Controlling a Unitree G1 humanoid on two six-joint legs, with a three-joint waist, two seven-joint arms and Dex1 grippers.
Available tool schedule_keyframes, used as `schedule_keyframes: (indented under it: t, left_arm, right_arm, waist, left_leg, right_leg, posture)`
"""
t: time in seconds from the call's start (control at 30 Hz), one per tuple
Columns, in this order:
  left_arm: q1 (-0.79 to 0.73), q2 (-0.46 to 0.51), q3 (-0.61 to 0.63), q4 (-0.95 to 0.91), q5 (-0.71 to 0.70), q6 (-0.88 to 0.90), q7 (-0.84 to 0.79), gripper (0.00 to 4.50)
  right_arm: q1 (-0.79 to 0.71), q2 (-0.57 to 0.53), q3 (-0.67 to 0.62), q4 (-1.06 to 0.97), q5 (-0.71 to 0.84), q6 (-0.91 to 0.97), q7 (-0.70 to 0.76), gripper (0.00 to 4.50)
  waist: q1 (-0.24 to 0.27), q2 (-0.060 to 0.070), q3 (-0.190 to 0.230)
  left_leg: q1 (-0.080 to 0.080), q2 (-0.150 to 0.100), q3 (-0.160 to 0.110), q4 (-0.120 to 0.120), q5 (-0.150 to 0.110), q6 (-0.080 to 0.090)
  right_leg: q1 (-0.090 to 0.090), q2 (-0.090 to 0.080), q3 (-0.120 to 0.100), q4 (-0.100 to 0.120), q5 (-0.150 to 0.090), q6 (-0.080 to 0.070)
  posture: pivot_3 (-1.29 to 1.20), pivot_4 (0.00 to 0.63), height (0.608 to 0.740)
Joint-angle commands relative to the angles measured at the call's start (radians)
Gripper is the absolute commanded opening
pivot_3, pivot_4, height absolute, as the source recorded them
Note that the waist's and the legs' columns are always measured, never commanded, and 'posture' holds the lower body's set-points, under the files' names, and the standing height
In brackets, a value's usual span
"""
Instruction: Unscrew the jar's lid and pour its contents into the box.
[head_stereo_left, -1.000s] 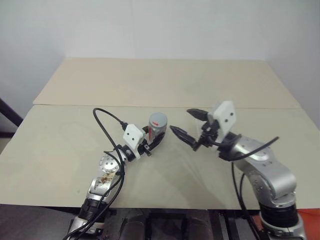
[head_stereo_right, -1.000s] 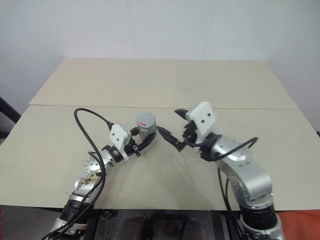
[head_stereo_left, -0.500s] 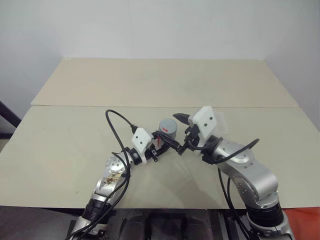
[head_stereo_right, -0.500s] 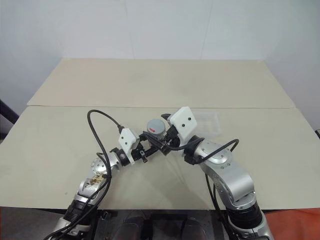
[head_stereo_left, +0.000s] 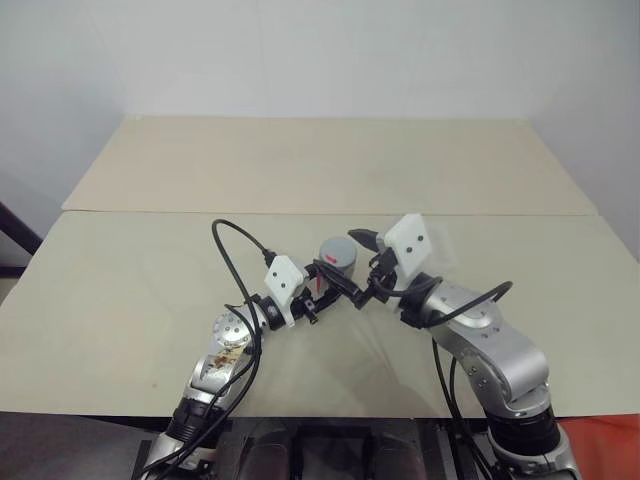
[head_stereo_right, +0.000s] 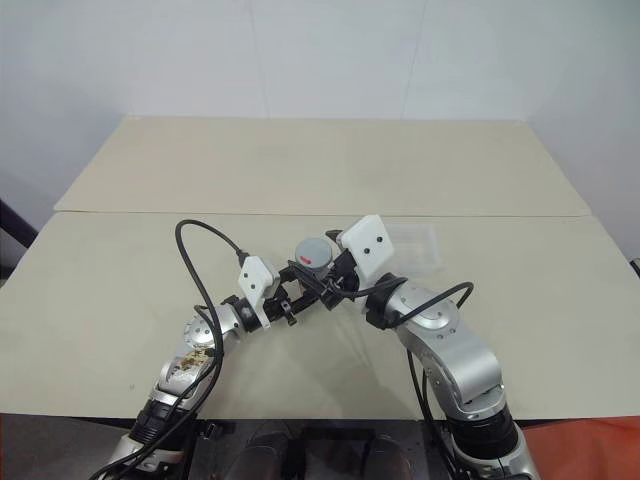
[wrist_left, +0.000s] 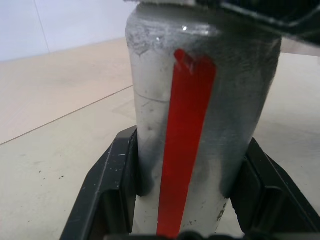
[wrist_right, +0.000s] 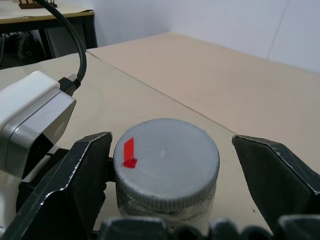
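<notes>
1. Two arms meet over the near half of the table (head_stereo_left: 130, 290), pretty much dead centre, and the jar (head_stereo_left: 334, 266) sits upright right between them.

2. Jar looks like a small silvery-white cylinder, kinda scuffed and grubby up close. A red strip (wrist_left: 185, 145) runs down its side in the left wrist view.

3. Lid (wrist_right: 166, 159) is still on. It's a flat grey cap with a ribbed edge, as wide as the jar itself, with a little red mark (wrist_right: 129, 152) near its rim.

4. Left gripper (head_stereo_left: 322, 296) is clamped on the jar's lower body, one black finger (wrist_left: 107, 192) pressed on each side of it.

5. Right gripper (wrist_right: 172, 175) has its jaws spread wide, one finger (wrist_right: 75, 175) on either side of the lid, level with it. One finger looks like it's right up against the lid's edge, the other has clear daylight, but honestly I can't tell if there's real contact from these angles.

6. Box (head_stereo_right: 415, 245) is a shallow clear tray on the table just behind the right arm, near the seam between the two table boards. It's see-through, so it's easy to miss, and whether anything's in it is too hard to make out.
</notes>
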Motion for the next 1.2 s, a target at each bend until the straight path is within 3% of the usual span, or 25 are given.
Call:
schedule_keyframes:
  t: [0.03, 0.13, 0.17, 0.43, 0.6, 0.73, 0.93, 1.07, 1.2]
  left_arm:
    - [-0.001, -0.002, -0.001, -0.046, -0.008, -0.012, -0.003, 2.12]
    - [-0.003, -0.006, 0.0, -0.04, -0.005, -0.014, 0.005, 2.12]
    - [-0.004, -0.007, 0.0, -0.037, -0.003, -0.015, 0.007, 2.12]
    - [0.022, 0.012, -0.002, -0.082, -0.042, 0.004, -0.033, 2.12]
    - [0.046, 0.057, 0.004, -0.165, -0.123, 0.053, -0.113, 2.12]
    - [0.04, 0.099, -0.013, -0.206, -0.135, 0.074, -0.168, 2.12]
    - [0.013, 0.122, -0.037, -0.218, -0.152, 0.088, -0.233, 2.12]
    - [0.003, 0.112, -0.05, -0.217, -0.148, 0.091, -0.24, 2.12]
    - [0.005, 0.104, -0.058, -0.223, -0.146, 0.099, -0.234, 2.12]
  right_arm:
    - [0.0, 0.005, -0.026, -0.013, 0.002, -0.033, 0.003, 3.91]
    - [-0.004, -0.014, -0.023, -0.008, -0.001, -0.039, 0.023, 2.89]
    - [-0.005, -0.02, -0.023, -0.008, -0.002, -0.04, 0.03, 2.79]
    - [-0.016, -0.095, -0.046, 0.028, 0.04, -0.08, 0.156, 2.79]
    - [-0.088, -0.201, -0.059, 0.151, 0.164, -0.144, 0.466, 2.79]
    - [-0.185, -0.293, 0.001, 0.293, 0.185, -0.268, 0.806, 2.79]
    - [-0.442, -0.295, 0.142, 0.647, 0.186, -0.372, 1.213, 2.79]
    - [-0.584, -0.324, 0.311, 0.823, 0.217, -0.5, 1.244, 2.79]
    - [-0.624, -0.346, 0.384, 0.897, 0.268, -0.61, 1.244, 2.79]
  waist:
    - [0.0, 0.0, 0.0]
    - [0.0, 0.0, 0.0]
    - [0.0, 0.0, 0.0]
    - [-0.001, 0.0, 0.0]
    - [-0.002, 0.0, 0.0]
    - [-0.002, 0.0, 0.0]
    - [-0.01, 0.0, 0.0]
    - [-0.014, 0.0, 0.0]
    - [-0.009, 0.0, 0.001]
  left_leg:
    - [0.0, 0.0, 0.0, 0.0, 0.0, 0.0]
    - [0.0, 0.0, 0.0, 0.0, 0.0, 0.0]
    - [0.0, 0.0, 0.0, 0.0, 0.0, 0.0]
    - [0.0, 0.0, 0.0, 0.0, 0.0, 0.0]
    - [0.0, 0.001, 0.0, 0.0, 0.0, 0.0]
    - [0.0, 0.001, 0.0, 0.0, -0.001, 0.001]
    - [0.001, 0.001, 0.0, 0.0, -0.001, 0.002]
    - [0.001, 0.001, 0.0, 0.0, -0.001, 0.001]
    - [-0.001, 0.0, 0.0, 0.0, 0.0, 0.001]
  right_leg:
    - [0.0, 0.0, 0.0, 0.0, 0.0, 0.0]
    - [0.0, 0.0, 0.0, 0.0, 0.0, 0.0]
    - [0.0, 0.0, 0.0, 0.0, 0.0, 0.0]
    - [0.0, 0.0, 0.0, 0.0, 0.0, 0.0]
    - [0.0, 0.0, 0.0, -0.001, 0.0, 0.0]
    - [0.0, 0.0, 0.001, -0.001, 0.0, 0.0]
    - [0.0, 0.0, 0.001, -0.001, 0.0, 0.0]
    - [0.0, 0.0, 0.001, -0.001, 0.0, 0.0]
    - [0.0, 0.0, 0.0, -0.002, 0.0, 0.0]
  posture:
    - [0.0, 0.15, 0.74]
    - [0.0, 0.15, 0.74]
    - [0.0, 0.15, 0.74]
    - [0.0, 0.15, 0.74]
    - [0.0, 0.15, 0.74]
    - [0.0, 0.15, 0.74]
    - [0.0, 0.15, 0.74]
    - [0.0, 0.15, 0.74]
    - [0.0, 0.15, 0.74]
